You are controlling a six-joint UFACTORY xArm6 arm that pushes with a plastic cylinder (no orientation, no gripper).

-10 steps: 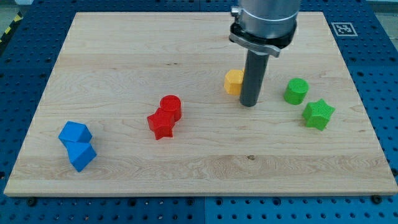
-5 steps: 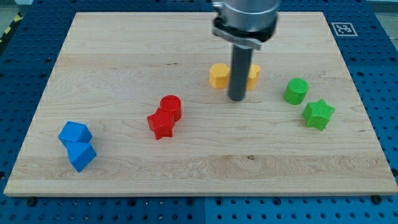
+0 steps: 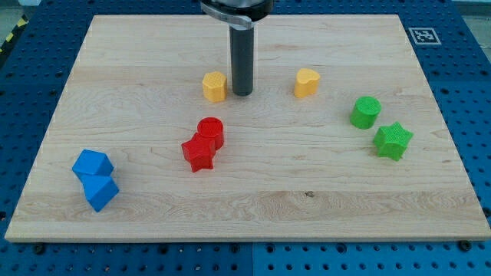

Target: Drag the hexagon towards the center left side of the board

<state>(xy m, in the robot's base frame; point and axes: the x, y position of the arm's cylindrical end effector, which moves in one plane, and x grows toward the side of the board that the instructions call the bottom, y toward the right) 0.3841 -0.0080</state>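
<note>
A yellow hexagon block (image 3: 215,87) lies on the wooden board (image 3: 153,54), a little left of the middle and toward the view's top. My tip (image 3: 242,93) stands just to its right, touching it or nearly so. A second yellow block (image 3: 307,82), heart-like in shape, lies further right, apart from the tip.
A red cylinder (image 3: 211,131) and a red star (image 3: 199,154) touch each other below the hexagon. Two blue blocks (image 3: 95,179) sit at the lower left. A green cylinder (image 3: 366,112) and a green star (image 3: 393,141) lie at the right.
My tip has moved left across the board, pushing the yellow hexagon left with it. The other yellow block, hidden behind the rod before, stays behind at the right.
</note>
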